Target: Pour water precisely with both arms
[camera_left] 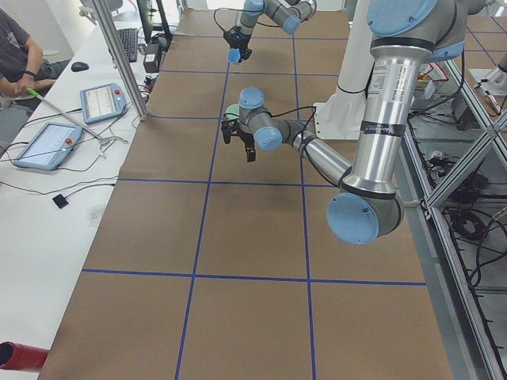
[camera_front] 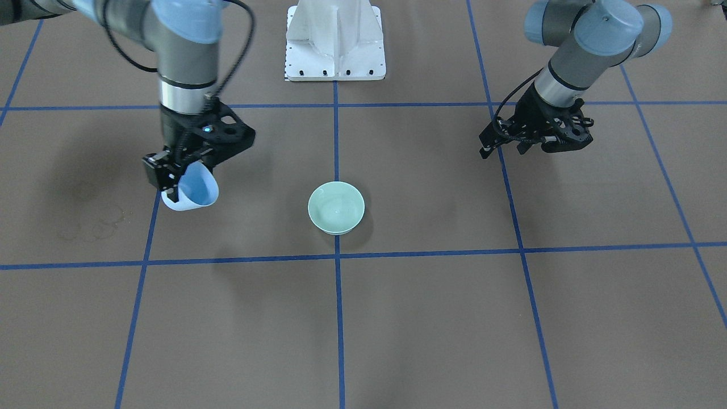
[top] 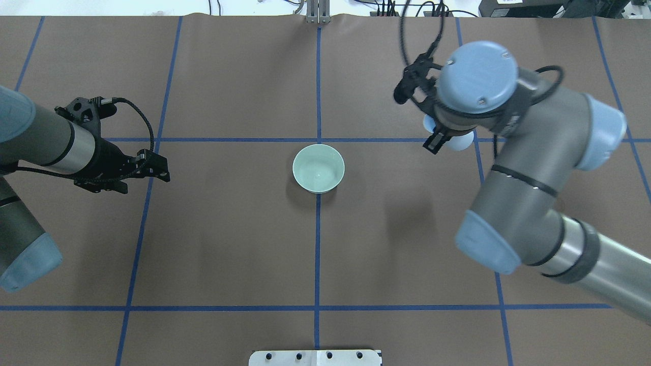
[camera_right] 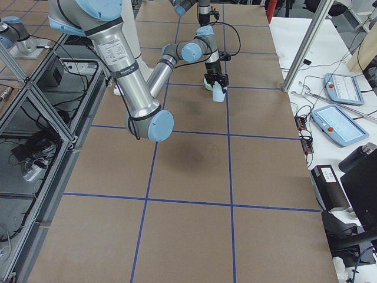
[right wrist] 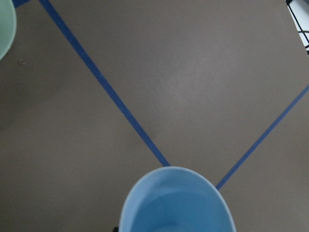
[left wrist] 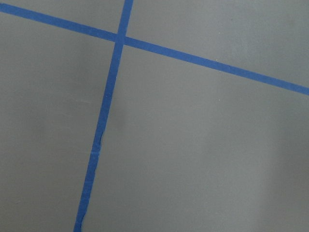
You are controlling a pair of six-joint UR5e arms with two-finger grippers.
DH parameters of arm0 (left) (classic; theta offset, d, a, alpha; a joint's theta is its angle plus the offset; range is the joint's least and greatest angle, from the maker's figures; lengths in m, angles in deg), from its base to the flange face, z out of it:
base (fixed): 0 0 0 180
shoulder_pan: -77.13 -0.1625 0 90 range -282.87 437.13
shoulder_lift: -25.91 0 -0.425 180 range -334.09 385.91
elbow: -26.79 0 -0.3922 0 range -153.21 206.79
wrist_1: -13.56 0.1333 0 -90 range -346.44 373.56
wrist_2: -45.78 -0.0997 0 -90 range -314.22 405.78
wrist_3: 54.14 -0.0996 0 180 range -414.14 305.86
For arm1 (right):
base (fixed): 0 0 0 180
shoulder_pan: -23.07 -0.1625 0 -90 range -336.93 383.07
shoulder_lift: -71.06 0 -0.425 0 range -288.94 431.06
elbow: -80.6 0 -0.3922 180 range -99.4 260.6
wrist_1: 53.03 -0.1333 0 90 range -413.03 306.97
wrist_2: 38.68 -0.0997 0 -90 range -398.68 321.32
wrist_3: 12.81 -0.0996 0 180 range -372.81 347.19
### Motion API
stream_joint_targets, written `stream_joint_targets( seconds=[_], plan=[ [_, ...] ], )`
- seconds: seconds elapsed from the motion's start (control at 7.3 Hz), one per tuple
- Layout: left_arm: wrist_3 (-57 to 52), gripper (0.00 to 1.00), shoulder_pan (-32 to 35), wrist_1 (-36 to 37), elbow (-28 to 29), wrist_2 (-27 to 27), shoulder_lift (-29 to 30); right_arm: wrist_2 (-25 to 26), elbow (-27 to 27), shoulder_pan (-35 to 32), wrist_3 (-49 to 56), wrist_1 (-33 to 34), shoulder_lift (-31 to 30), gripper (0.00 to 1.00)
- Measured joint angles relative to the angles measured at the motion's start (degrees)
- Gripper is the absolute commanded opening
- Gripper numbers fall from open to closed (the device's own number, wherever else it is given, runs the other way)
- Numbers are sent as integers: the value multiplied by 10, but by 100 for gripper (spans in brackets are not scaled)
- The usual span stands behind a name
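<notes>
The right gripper (camera_front: 173, 179) is clamped on a light blue cup (camera_front: 193, 192) at its rim. The cup is held tilted, with the mouth turned toward the front-facing camera. In the right wrist view no water can be made out in the cup. The cup is found over a blue tape line (camera_front: 149, 227), and dried ring stains (camera_front: 93, 224) are seen on the table (camera_front: 431, 318) just beside it, on the side away from the centre.

A stretch of brown table is seen between the cup and a pale green bowl (camera_front: 336, 207), which are well apart. The bowl is stood upright on the middle tape line. A small glint is seen at its bottom; if this is liquid cannot be told.

On the other side of the bowl, also well apart from it, the left gripper (top: 161, 170) is hung over the table with its fingers apart. A white pedestal (camera_front: 335, 42) is placed behind the bowl, at the robot's edge.
</notes>
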Motion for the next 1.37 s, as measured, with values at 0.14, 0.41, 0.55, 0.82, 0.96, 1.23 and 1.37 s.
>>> stream_joint_targets(
  seconds=[0.14,0.41,0.55,0.82,0.96,1.23,1.37],
  plan=[
    [0,100,0,0,0,0,1,-25,44,-32,-15,-17,-54,0],
    [0,100,2,0,0,0,2,-58,92,-73,-64,-105,-171,0],
    [0,100,3,1,0,0,2,-79,85,-85,-121,-208,-242,0],
    [0,100,3,1,0,1,2,-114,-21,-109,-165,-511,-356,0],
    [0,100,4,1,-1,1,2,-157,-77,-139,-171,-614,-381,0],
    [1,100,4,1,-1,1,3,-202,-121,-181,-173,-705,-412,0],
    [1,100,4,1,-2,1,4,-194,-138,-185,-174,-751,-423,0]
  ],
)
